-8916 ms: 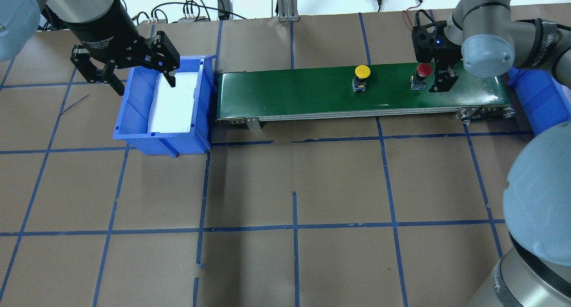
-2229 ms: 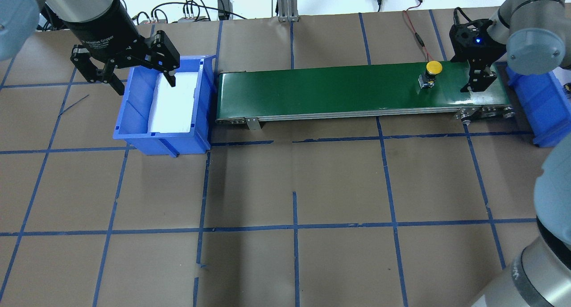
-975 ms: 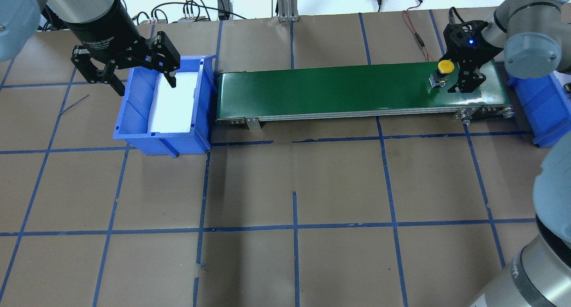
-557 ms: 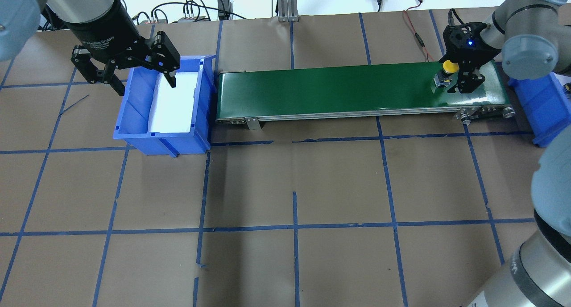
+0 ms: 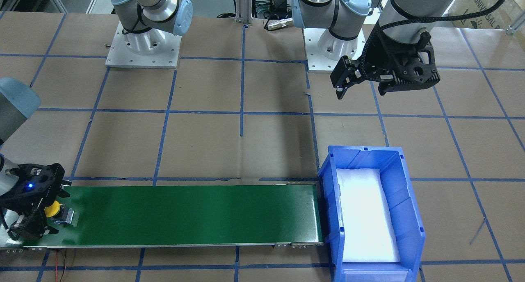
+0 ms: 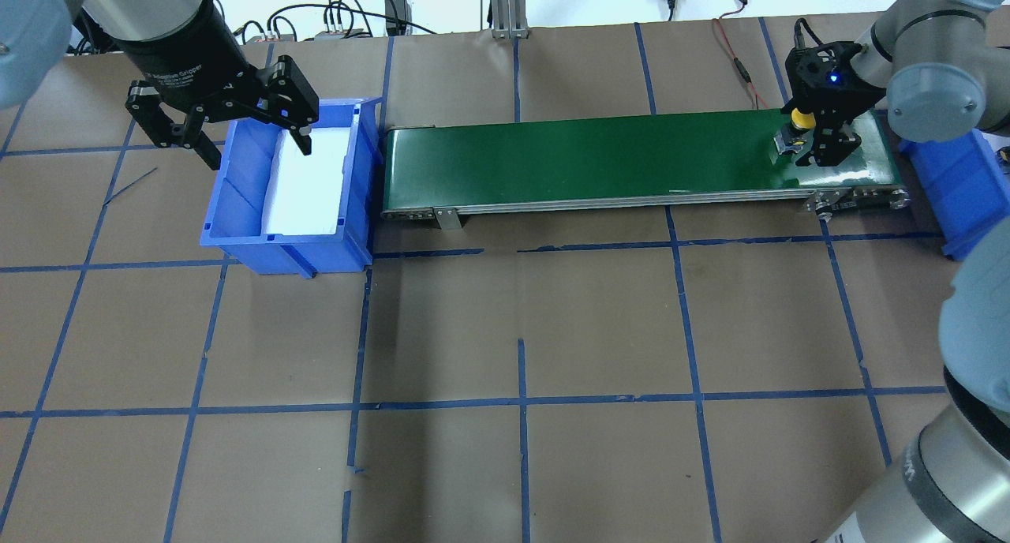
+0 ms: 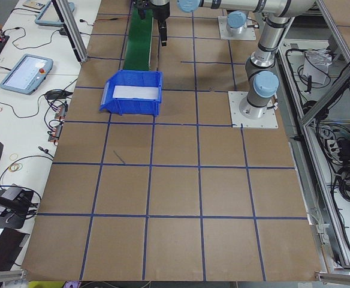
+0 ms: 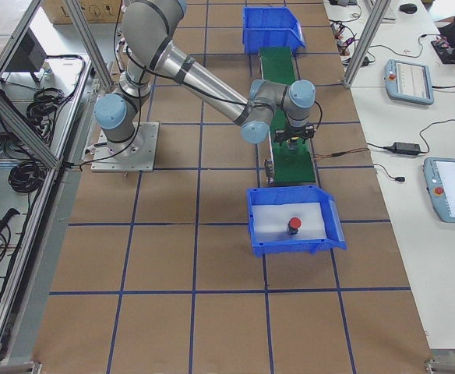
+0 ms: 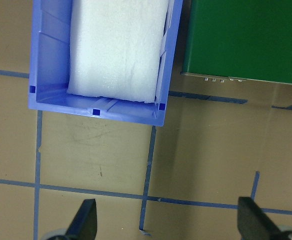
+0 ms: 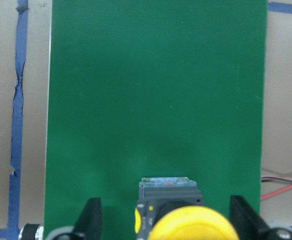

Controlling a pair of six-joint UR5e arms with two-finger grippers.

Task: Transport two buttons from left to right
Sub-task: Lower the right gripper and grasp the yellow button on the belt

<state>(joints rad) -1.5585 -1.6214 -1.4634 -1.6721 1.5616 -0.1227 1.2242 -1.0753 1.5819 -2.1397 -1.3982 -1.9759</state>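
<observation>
Closing on the yellow button [image 10: 193, 225] seems to be the step in hand. The right gripper [image 10: 167, 220] is low over the right end of the green conveyor belt [image 6: 592, 152]. Its jaws are spread wide and hold nothing. The button stands between the two fingers [image 10: 92, 217], apart from both of them. In the wrist view it sits a little nearer to the right finger, so I would first centre the gripper over it; otherwise one pad touches first and pushes it sideways. The round cap is wider than the grey-black body. For this reason I would bring the pads below the cap and press on the flat sides of the body, slowly, because so small a part tips easily (I cannot tell if it stands fully upright now). If the belt is running, the closing must not be late, since the button is near the end of the belt. After a firm hold, a straight lift is safer than dragging. The blue bin [image 8: 290, 249] just past that end is probably the goal, as the red button [image 8: 294, 225] lies in it on white padding. The left gripper [image 9: 168, 222] is also open and empty, beside the other blue bin [image 9: 96, 111] at the left end, and it can wait there.
</observation>
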